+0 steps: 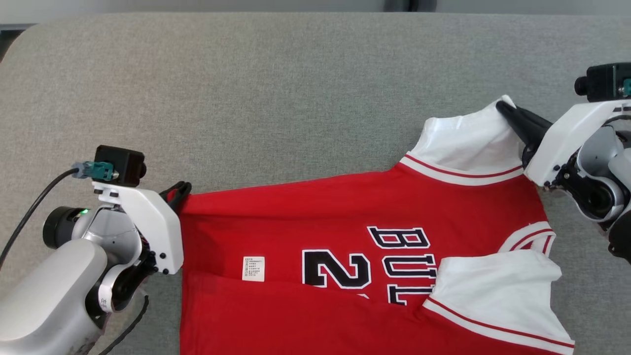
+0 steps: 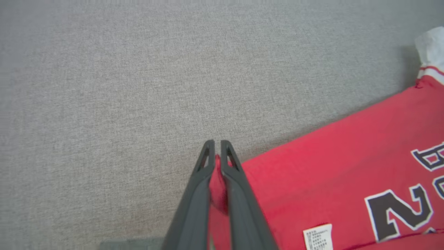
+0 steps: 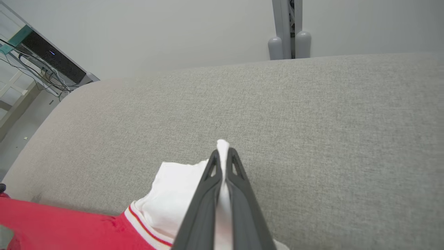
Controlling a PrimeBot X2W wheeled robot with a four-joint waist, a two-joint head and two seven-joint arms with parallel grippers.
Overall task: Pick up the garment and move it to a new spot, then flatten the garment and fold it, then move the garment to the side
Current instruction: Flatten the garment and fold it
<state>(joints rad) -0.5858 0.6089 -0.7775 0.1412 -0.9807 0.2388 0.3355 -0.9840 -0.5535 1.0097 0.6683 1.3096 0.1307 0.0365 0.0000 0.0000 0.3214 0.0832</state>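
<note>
The garment [image 1: 315, 231] is a red jersey with white sleeves and black lettering, spread across the grey padded table [image 1: 276, 98]. My left gripper [image 1: 178, 191] is shut on the garment's red hem corner at the left; in the left wrist view red cloth [image 2: 217, 180] is pinched between the dark fingers [image 2: 197, 187]. My right gripper [image 1: 504, 107] is shut on the tip of the upper white sleeve [image 1: 468, 143]; white fabric [image 3: 222, 152] sticks out past the fingertips [image 3: 239, 173] in the right wrist view. A fold crosses the garment's lower part.
Bare grey table stretches above and left of the garment [image 2: 121, 86]. The table's rounded far edge [image 3: 242, 64] meets a pale wall with a grey post [image 3: 288, 31]. A shelf with cables [image 3: 45, 62] stands off the table's left end.
</note>
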